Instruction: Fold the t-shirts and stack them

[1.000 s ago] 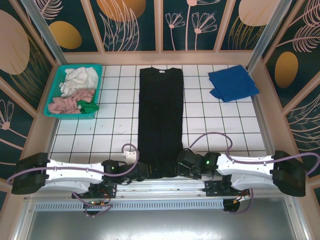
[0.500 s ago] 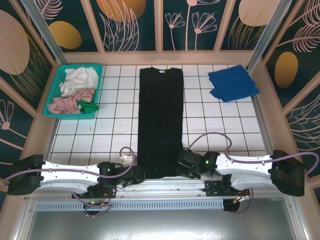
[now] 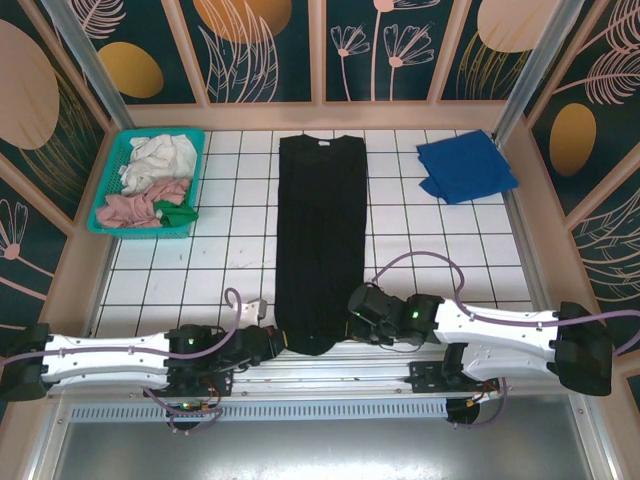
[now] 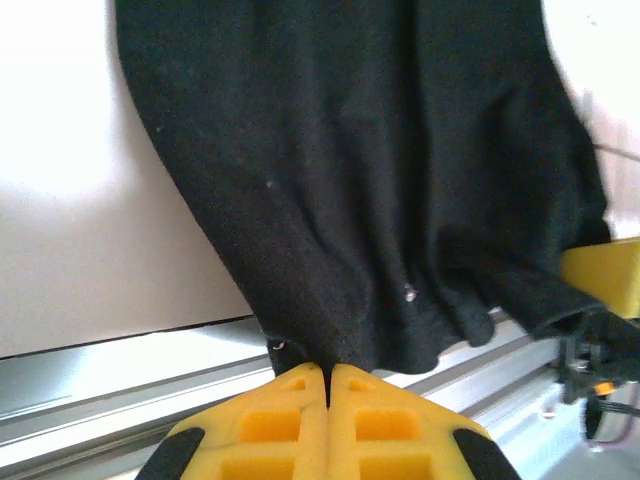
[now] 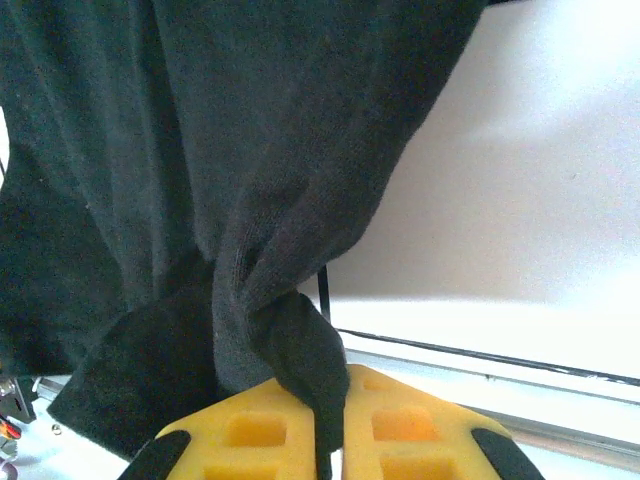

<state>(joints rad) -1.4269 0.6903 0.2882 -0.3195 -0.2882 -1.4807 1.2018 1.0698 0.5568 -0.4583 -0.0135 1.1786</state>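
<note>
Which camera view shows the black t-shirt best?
The top external view: the black t-shirt lies full length, collar far. The wrist views show its near hem pinched in the left gripper and the right gripper.

What I see besides the job: a basket of laundry, the gridded table and its painted surround.
From the overhead camera, a teal plastic mesh basket (image 3: 140, 231) sits at the table's far-left corner, holding a crumpled white cloth (image 3: 165, 155) at the back, a pink cloth (image 3: 128, 208) in front and a small green cloth (image 3: 180, 213) at its near-right corner. The white tabletop (image 3: 450, 250) carries a black grid. Dark floral wall panels (image 3: 270, 50) in pale wooden frames close three sides, and an aluminium rail (image 3: 320, 366) runs along the near edge.
</note>
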